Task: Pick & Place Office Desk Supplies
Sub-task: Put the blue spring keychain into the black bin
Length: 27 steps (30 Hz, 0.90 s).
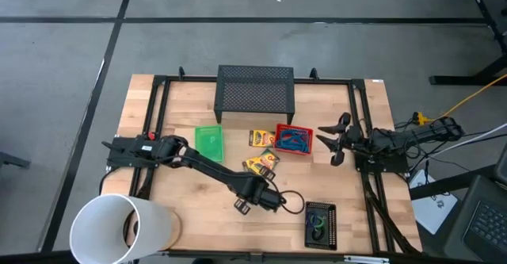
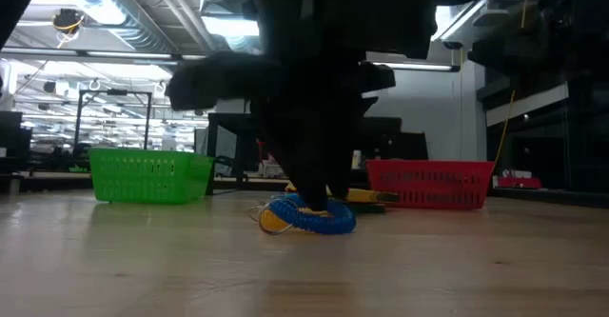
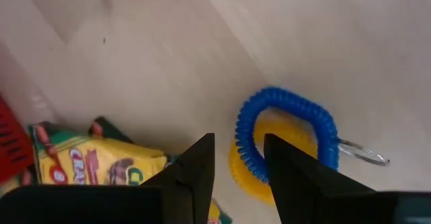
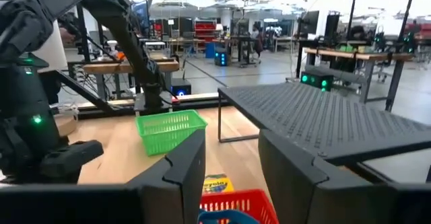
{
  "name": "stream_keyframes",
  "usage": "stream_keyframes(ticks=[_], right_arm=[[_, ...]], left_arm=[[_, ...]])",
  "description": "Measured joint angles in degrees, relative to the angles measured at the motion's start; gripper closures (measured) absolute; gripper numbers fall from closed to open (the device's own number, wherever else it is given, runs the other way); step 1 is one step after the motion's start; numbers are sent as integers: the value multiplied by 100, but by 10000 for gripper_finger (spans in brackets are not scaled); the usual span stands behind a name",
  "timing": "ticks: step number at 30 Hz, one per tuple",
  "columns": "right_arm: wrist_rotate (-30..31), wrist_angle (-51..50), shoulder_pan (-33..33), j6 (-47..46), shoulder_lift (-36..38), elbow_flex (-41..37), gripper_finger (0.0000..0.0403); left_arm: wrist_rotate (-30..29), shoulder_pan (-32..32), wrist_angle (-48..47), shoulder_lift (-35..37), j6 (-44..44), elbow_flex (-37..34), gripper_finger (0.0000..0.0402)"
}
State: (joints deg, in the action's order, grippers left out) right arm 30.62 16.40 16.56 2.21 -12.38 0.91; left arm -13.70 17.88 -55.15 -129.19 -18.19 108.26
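Because the left gripper [image 3: 239, 158] hangs with open jaws just above the blue coiled cord ring [image 3: 286, 138], which lies on a yellow band [image 3: 250, 177] beside the yellow crayon box [image 3: 94, 165], closing may grab both, while the right gripper [image 4: 230, 162] waits open-jawed.

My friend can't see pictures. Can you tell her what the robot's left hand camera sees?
The left gripper hangs open just over a blue coiled wrist band that lies on a yellow one on the wooden table. A yellow crayon box lies beside them, with a red tray's edge past it.
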Motion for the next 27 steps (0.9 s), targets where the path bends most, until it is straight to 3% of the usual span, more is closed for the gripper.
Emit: stream_keyframes(ticks=[8, 14, 20, 27], right_arm=[[-10, 247, 0, 19, 2, 0, 263], [-170, 245, 0, -70, 0, 0, 263], [-218, 245, 0, -171, 0, 0, 263], [-214, 245, -2, -158, 0, 0, 263]], left_arm=[[-325, -14, 45, -37, 21, -21, 276], [104, -122, 118, -39, 15, -21, 280], [526, -200, 118, -52, 0, -20, 321], [580, -217, 134, -101, -221, -15, 370]])
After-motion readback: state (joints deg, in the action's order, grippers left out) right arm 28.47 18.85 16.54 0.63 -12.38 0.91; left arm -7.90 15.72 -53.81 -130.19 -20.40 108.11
